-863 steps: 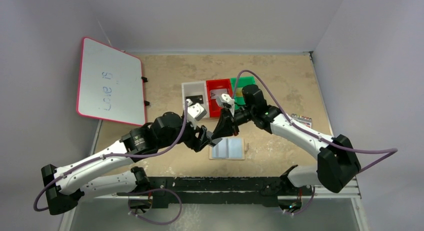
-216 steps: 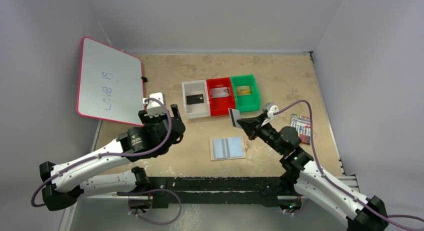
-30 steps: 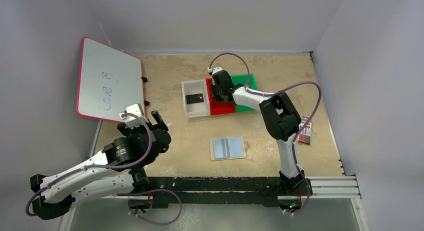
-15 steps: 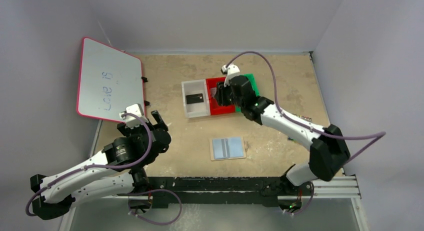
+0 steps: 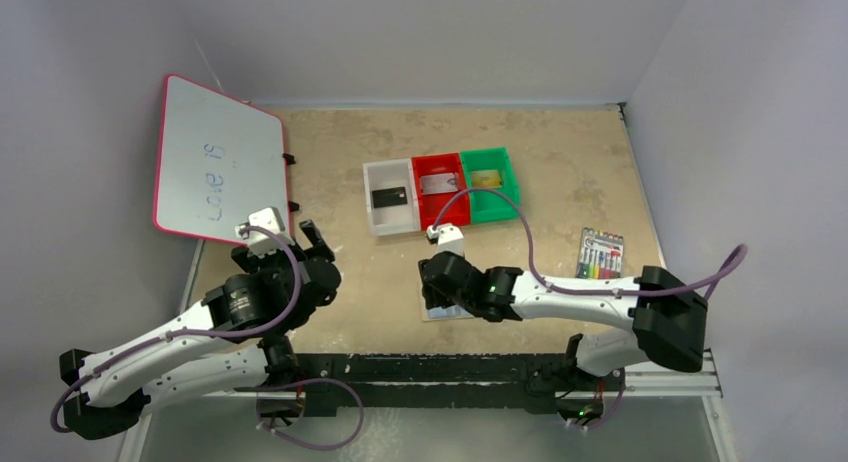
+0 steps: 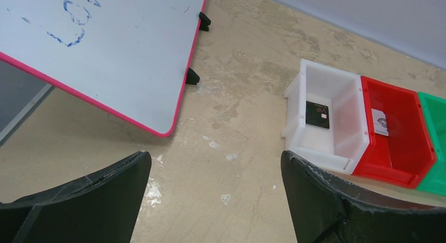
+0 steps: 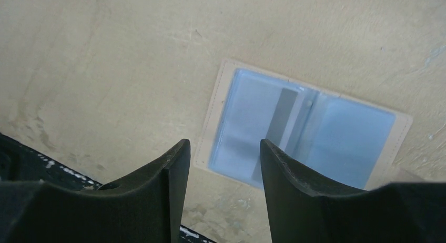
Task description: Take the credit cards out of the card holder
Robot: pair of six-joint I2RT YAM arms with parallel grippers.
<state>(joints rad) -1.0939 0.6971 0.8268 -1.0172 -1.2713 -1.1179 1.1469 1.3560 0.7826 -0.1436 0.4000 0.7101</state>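
The card holder (image 7: 336, 130) lies open and flat on the table, two pale blue panels in a tan border. A pale credit card with a dark stripe (image 7: 277, 117) shows in its left panel. My right gripper (image 7: 223, 145) hovers open just above the holder's near left corner, nothing between its fingers. In the top view the right gripper (image 5: 440, 294) covers most of the card holder (image 5: 436, 313). A black card (image 6: 317, 114) lies in the white bin (image 6: 294, 90), a silvery card (image 6: 379, 122) in the red bin (image 6: 405, 95), a gold card (image 5: 486, 178) in the green bin (image 5: 505, 197). My left gripper (image 6: 215, 159) is open and empty over bare table.
The pink-framed whiteboard (image 5: 215, 162) leans at the back left. A pack of coloured markers (image 5: 602, 252) lies at the right. The three bins stand in a row behind the card holder.
My right arm has swung back from the red bin to above the card holder, and its jaws have opened. The left arm has moved toward the whiteboard.
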